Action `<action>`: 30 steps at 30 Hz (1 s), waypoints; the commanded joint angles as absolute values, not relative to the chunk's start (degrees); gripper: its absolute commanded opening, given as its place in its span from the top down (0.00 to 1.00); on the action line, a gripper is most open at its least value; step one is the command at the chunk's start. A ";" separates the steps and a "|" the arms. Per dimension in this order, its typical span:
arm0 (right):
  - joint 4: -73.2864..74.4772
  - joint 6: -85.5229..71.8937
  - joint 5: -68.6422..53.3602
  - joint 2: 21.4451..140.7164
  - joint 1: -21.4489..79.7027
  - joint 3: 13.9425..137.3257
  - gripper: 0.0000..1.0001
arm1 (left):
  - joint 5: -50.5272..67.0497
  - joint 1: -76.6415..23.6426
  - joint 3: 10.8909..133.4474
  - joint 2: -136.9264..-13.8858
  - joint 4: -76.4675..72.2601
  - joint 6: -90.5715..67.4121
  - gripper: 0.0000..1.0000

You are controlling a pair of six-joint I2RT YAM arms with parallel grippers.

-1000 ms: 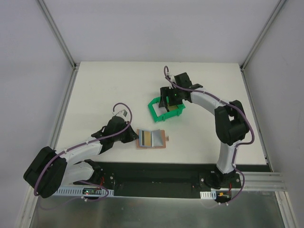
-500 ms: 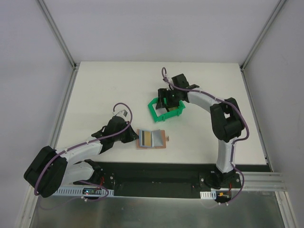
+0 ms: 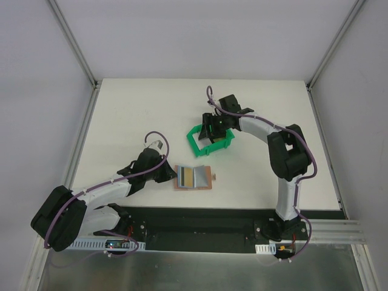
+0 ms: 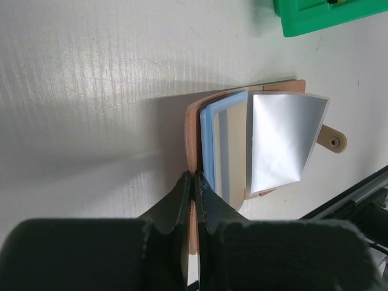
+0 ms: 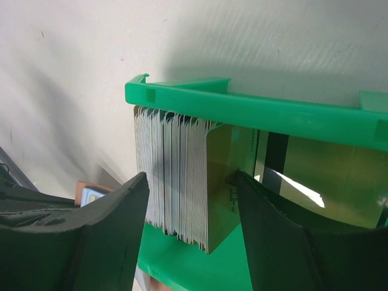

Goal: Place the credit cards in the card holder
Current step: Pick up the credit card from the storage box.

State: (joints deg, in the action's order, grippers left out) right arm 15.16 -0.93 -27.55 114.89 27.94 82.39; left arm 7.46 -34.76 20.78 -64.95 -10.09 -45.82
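Okay, starting closest to me. My left pincer [image 3: 170, 174] sits in the lower middle of the overhead view. It's squeezed together on the left edge of the card holder [image 3: 194, 177]. On the left wrist cam the two fingers [image 4: 179, 200] are at the bottom centre, pressed together, with the tan leather edge caught between them, so that's a proper pinch.

The card holder [image 4: 233, 151] lies open on the white table [image 3: 133, 121], blue-grey pockets facing up. A shiny silver-grey panel [image 4: 282, 145] stands up out of it, and I honestly can't tell if that's a card or a pocket flap. The snap tab [image 4: 332, 140] pokes out on the right side of the frame.

Further back, above and right of the holder in the overhead shot, is the green bin [image 3: 195, 143]. My right pincer [image 3: 212, 128] is dipped into it. The right wrist cam shows a stack of credit cards [image 5: 173, 182] standing on edge, packed against the left end of the bin [image 5: 242, 109]. The card facing right is gold-olive. My fingers [image 5: 121, 218] are apart, one on each side of that stack, right up against it. I can't tell if they're actually gripping it. Another gold-olive card with a dark stripe [image 5: 327, 173] sits further right inside the bin.
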 commanded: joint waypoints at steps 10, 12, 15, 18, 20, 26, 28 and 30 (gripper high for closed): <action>13.62 -2.11 -29.97 111.53 27.69 83.41 0.53 | 8.17 -34.37 22.32 -65.04 -10.99 -45.35 1.00; 13.62 -2.02 -30.06 111.36 27.69 83.32 0.55 | 8.26 -34.37 22.24 -65.04 -10.90 -45.26 1.00; 13.62 -2.02 -30.32 111.09 27.42 83.32 0.62 | 8.09 -34.37 22.06 -65.04 -11.16 -45.44 1.00; 13.54 -2.11 -30.67 110.92 27.42 83.32 0.67 | 8.35 -34.45 22.06 -65.30 -11.25 -45.53 1.00; 13.54 -2.20 -31.02 110.92 27.25 83.41 0.70 | 8.44 -34.37 22.15 -65.48 -11.43 -45.53 1.00; 13.54 -2.29 -31.46 110.39 27.16 83.41 0.75 | 8.61 -34.37 22.32 -65.83 -11.69 -45.35 1.00; 13.62 -2.46 -31.47 110.39 27.07 83.50 0.75 | 8.79 -34.37 22.41 -66.09 -11.78 -45.44 1.00; 13.62 -2.46 -31.55 110.30 26.98 83.32 0.75 | 8.88 -34.37 22.50 -66.27 -11.78 -45.26 1.00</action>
